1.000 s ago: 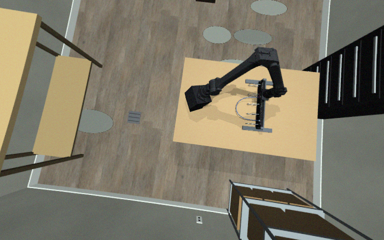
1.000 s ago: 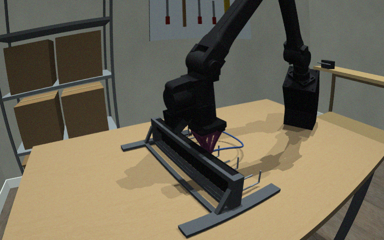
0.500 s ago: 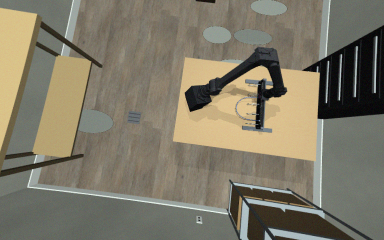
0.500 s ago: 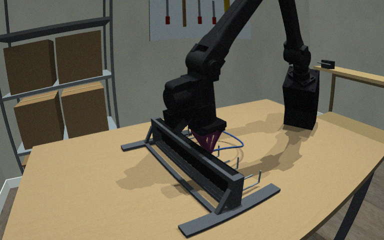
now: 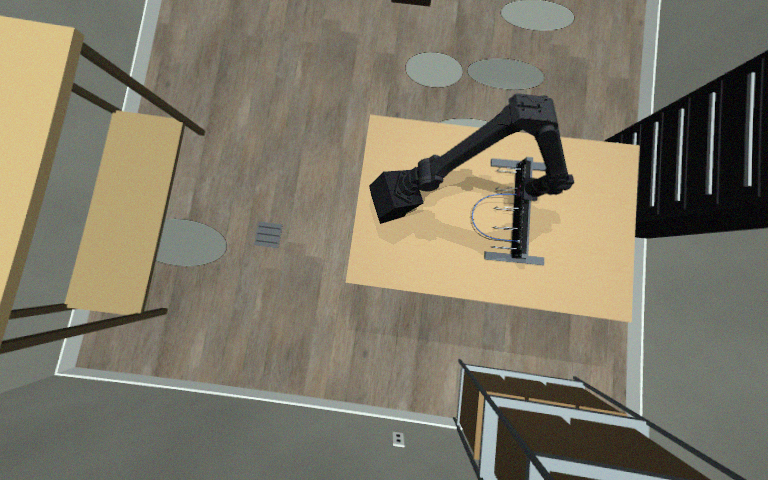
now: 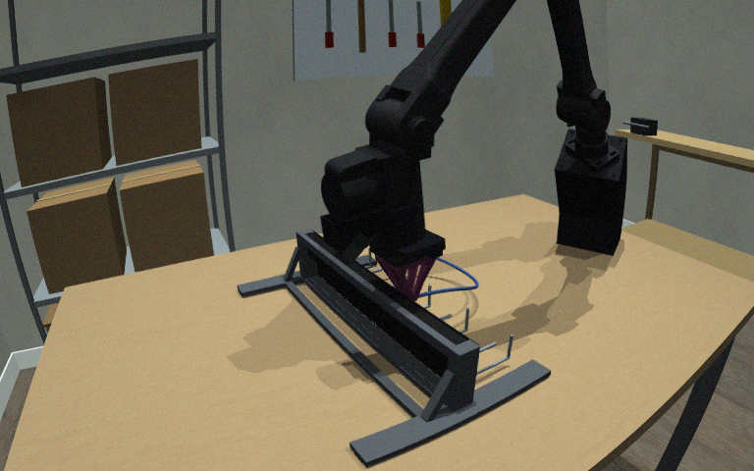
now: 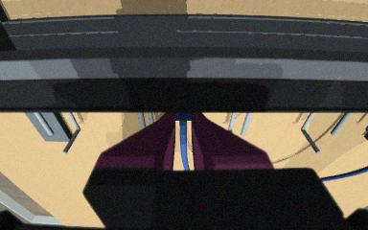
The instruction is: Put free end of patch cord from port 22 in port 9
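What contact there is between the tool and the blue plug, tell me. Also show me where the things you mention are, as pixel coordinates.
Touching. The wrist view shows the tool (image 5: 523, 193) (image 6: 414, 297) (image 7: 183, 114) pinching the blue plug (image 7: 183, 116) between its fingertips, no gap either side.

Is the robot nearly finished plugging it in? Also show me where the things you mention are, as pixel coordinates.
Getting there, I think. Done: the blue cord's (image 5: 472, 216) (image 6: 475, 282) (image 7: 345, 175) plug (image 7: 183, 117) is up against the rack (image 5: 526, 226) (image 6: 463, 377) (image 7: 220, 69). In hand: the gripper (image 5: 527, 192) (image 6: 413, 297) (image 7: 183, 114) pinches that plug. Left: latching, which I can't see, and letting go.
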`<state>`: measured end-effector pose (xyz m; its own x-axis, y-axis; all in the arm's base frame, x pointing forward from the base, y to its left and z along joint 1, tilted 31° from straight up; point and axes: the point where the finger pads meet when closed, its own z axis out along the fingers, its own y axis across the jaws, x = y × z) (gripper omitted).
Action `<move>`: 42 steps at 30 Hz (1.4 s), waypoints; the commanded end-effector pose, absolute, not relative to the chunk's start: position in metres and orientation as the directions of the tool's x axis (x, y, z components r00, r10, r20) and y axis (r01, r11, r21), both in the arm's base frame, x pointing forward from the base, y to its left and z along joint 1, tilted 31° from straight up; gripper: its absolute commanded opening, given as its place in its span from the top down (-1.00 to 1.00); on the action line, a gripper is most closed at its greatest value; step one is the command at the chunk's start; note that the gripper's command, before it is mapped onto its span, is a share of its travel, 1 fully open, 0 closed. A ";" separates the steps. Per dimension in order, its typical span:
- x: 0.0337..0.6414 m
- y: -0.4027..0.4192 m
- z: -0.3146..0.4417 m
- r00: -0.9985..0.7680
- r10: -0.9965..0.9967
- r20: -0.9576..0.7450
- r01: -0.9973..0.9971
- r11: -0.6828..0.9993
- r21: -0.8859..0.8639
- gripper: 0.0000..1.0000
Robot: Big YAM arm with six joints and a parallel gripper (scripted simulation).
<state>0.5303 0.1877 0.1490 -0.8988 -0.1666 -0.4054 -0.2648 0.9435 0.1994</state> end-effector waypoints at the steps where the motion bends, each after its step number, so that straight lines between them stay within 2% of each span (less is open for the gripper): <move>1: 0.530 0.190 0.172 -0.874 -0.165 -0.458 -0.280 0.939 0.197 1.00; 26: 0.526 0.189 0.173 -0.879 -0.157 -0.449 -0.270 0.942 0.199 1.00; 27: 0.535 0.189 0.175 -0.876 -0.156 -0.456 -0.271 0.942 0.200 0.28; 42: 0.546 0.186 0.191 -0.863 -0.145 -0.483 -0.270 0.942 0.200 0.28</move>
<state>0.5303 0.1877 0.1492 -0.8974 -0.1666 -0.4086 -0.2653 0.9437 0.1978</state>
